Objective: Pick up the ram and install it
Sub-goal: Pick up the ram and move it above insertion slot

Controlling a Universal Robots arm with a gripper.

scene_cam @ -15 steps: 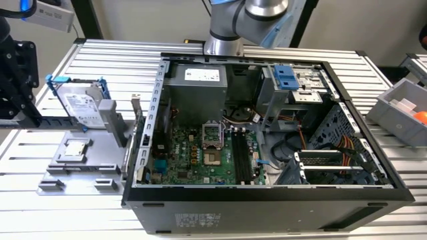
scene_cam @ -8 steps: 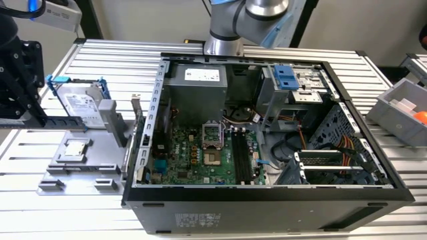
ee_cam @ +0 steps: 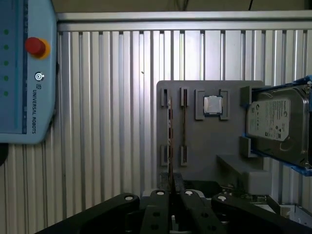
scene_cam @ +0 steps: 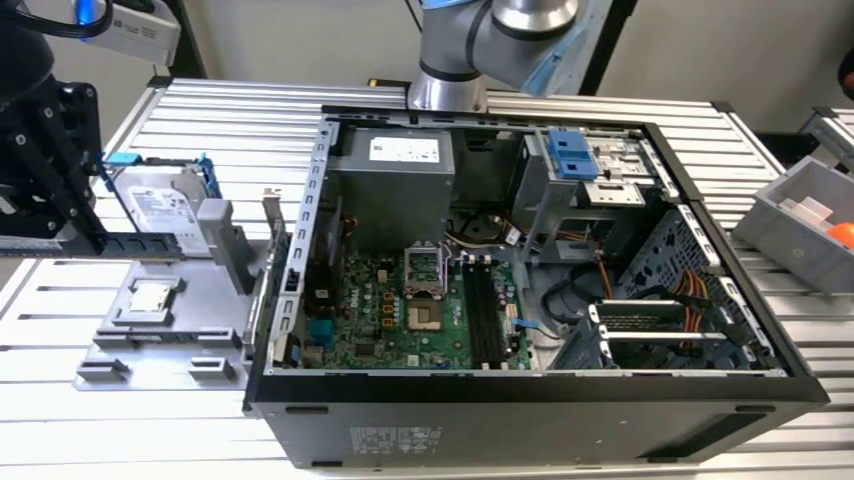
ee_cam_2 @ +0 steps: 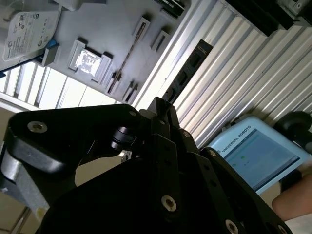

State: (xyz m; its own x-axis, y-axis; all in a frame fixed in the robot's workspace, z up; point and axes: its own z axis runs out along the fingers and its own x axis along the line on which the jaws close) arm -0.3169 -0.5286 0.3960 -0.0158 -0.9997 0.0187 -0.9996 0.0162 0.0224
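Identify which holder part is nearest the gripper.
The ram, the thin stick on edge beside the ram held in the gripper; the processor and hard drive lie farther off.

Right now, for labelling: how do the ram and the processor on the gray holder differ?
The ram is a long, thin stick; the processor is a small silver square. The ram stands on edge in a slot; the processor lies flat in a recess. Both sit on the gray holder.

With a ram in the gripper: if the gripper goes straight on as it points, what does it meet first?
Probably the grey holder, beyond the held ram in the first wrist view; depth unclear.
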